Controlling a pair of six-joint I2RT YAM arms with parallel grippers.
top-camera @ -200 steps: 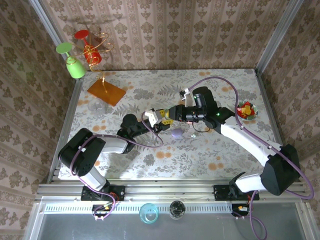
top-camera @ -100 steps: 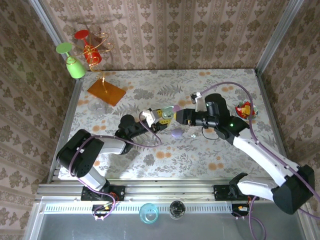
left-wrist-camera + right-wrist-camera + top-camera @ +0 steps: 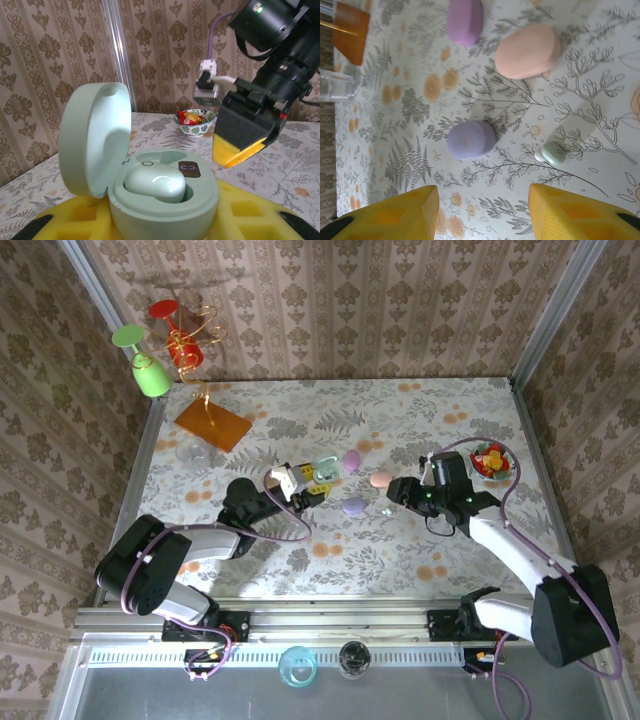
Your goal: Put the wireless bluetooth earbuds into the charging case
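My left gripper (image 3: 305, 482) is closed on the open mint-green charging case (image 3: 165, 212). It is a smooth matt pebble clamped between yellow foam pads, lid hinged up, with one glossy pale-green seated earbud (image 3: 156, 183) already in its well. My right gripper (image 3: 484, 212) stands roughly half open and carries nothing.

I take the closed lavender pebble-shaped case (image 3: 471, 140) as my mark. The loose green earbud (image 3: 553, 152) lies on the floral tablecloth (image 3: 395, 125) just beside the lavender case on its right-arm side, not touching it. The right gripper hovers on that same side, so that arm is much the nearer. The held mint case sits on the lavender case's left-arm side, a little farther from the bases.

In the right wrist view the loose bud lies ahead of the pads, in line with one of them rather than centred in the gap. Its long axis seems to run along the line joining the pads, though it is tiny and I can't be sure. I'd shift sideways, perhaps turn the wrist, then descend. It looks slick and rounded, so I expect it could squirt out of a foam pinch.
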